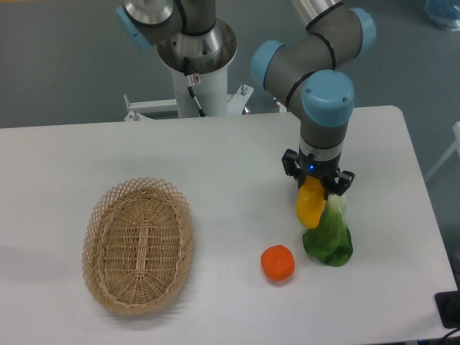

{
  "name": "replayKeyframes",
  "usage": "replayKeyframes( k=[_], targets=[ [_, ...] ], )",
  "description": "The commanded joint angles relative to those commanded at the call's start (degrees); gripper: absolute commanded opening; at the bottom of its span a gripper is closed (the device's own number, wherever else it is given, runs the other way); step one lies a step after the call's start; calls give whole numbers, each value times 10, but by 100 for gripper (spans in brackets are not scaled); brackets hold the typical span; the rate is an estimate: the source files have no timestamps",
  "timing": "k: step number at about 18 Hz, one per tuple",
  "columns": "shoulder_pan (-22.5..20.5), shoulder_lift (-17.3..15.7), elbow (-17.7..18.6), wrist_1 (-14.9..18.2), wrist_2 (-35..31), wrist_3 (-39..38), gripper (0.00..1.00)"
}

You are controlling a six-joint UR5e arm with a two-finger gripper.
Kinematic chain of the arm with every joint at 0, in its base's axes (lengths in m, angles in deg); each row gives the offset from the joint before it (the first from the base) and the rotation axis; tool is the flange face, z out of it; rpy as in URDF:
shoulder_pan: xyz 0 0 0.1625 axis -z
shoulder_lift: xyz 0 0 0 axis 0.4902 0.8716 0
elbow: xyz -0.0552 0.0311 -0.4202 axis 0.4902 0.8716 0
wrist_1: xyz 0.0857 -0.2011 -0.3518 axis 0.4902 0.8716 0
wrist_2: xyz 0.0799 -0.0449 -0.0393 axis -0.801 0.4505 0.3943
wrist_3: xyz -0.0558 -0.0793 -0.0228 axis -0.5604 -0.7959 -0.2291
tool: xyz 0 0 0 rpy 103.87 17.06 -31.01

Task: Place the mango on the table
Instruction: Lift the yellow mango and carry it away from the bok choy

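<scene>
While the large white matte desk with rounded corners (215, 158) is lying broad and flat beneath me, I am hanging over its right part with my arm pointing straight down. To the left, the oval woven wicker basket (138, 246) is sitting well apart from where I am working, and nothing is showing inside it. Nearer to me, a leafy green vegetable with a pale stalk (330, 237) is resting on the desk, just beside and partly behind what I am carrying. My pincer (315, 185) is gripping the top end of the smooth, elongated yellow mango (310, 205), so the fruit is dangling lengthwise below the jaws, its lower tip over the desk; whether it is touching, I cannot tell. Smallest of all, a round orange fruit (277, 262) is lying on the desk in front, near the green vegetable but apart from it.

I am judging this mango to be fairly heavy for its size, firm yet bruisable, with waxy skin that is likely slippery. Held by one end, it may be prone to swinging or sliding out. A hold across the broad middle would be steadier, with moderate squeeze only.
</scene>
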Motion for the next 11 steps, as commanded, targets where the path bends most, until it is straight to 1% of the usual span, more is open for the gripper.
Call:
replayKeyframes(
  k=[2,5,11],
  targets=[
    [-4,-9,29,-3,0,3,27],
    [-4,-39,71,-3,0,26,27],
    [3,-98,177,-8,-1,41,28]
  ],
)
